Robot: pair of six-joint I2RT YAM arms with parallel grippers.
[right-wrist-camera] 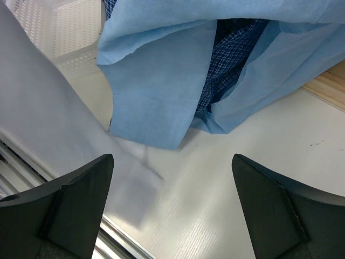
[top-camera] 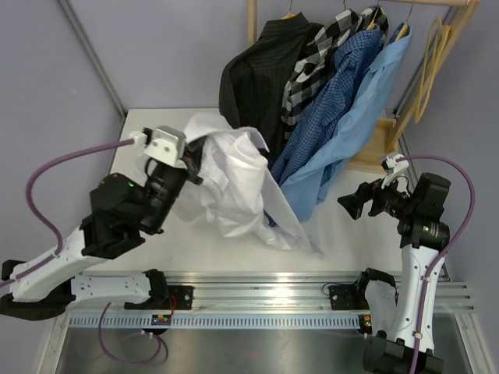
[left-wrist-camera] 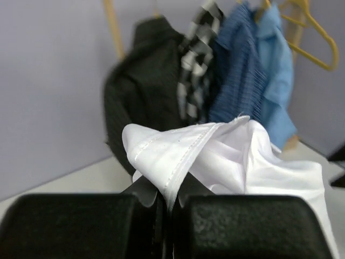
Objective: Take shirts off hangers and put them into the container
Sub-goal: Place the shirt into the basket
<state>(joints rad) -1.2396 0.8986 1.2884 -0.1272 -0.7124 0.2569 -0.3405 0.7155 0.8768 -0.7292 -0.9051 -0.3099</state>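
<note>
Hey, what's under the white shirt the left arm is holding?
Mostly hidden from above by the white shirt, pinched in the left gripper. The right wrist view shows a perforated white basket past its hanging edge; the inside is covered.

The top external camera hangs above and behind the 2 arm bases, looking down and forward over the whole white table [top-camera: 343,241] from far off. The left wrist camera peers almost level over the left gripper [left-wrist-camera: 167,202], tight against the crumpled plain white cloth shirt [left-wrist-camera: 242,156]. The right wrist camera looks steeply down past the right gripper [right-wrist-camera: 172,159], close over the table. All 3 views show the plain light blue cloth shirt [top-camera: 366,101].
</note>
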